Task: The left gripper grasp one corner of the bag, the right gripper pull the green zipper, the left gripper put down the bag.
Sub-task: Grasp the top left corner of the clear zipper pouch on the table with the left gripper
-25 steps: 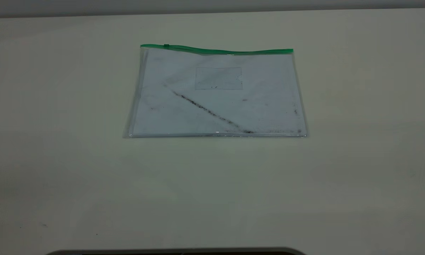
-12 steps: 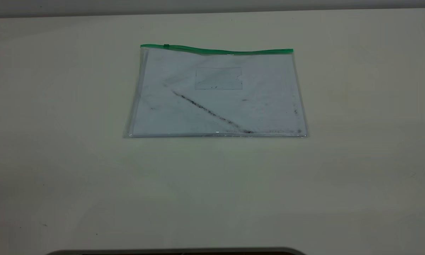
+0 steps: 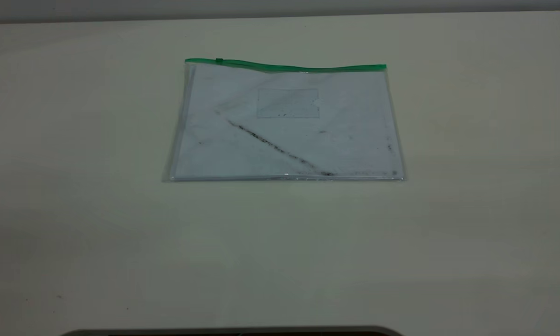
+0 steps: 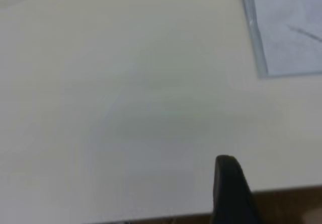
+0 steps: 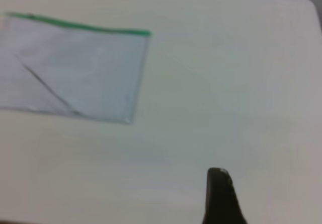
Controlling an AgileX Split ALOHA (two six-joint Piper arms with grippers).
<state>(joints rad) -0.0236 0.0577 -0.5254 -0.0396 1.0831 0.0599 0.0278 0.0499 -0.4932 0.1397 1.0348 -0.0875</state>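
Your bag (image 3: 286, 123) is lying flat on the table (image 3: 74, 210), toward the far side and roughly centred between the two arms. Its zipper (image 3: 298, 67) is running along the far long edge, with the small dark slider (image 3: 219, 60) sitting close to the left green corner (image 3: 189, 61). A dark diagonal scuff (image 3: 275, 147) is crossing the clear plastic down toward the near edge, and a small rectangular pocket (image 3: 287, 103) is showing just below the zipper's middle.

Neither arm is reaching into the exterior view. You are seeing only one dark finger of the left gripper (image 4: 229, 191) in the left wrist view, hanging over bare table near the table's near edge, well apart from the bag's plain near-left corner (image 4: 264, 73). You are likewise seeing one dark finger of the right gripper (image 5: 219, 196), hovering over the table well apart from the bag's right end, with the right green corner (image 5: 146, 32) farther off. With a single finger showing on each side, you cannot tell whether either pair of fingers is spread or pressed together.

Compared with half a second and a second ago, nothing is differing in the exterior view: the bag is lying in the same spot and the slider is sitting at the same point.
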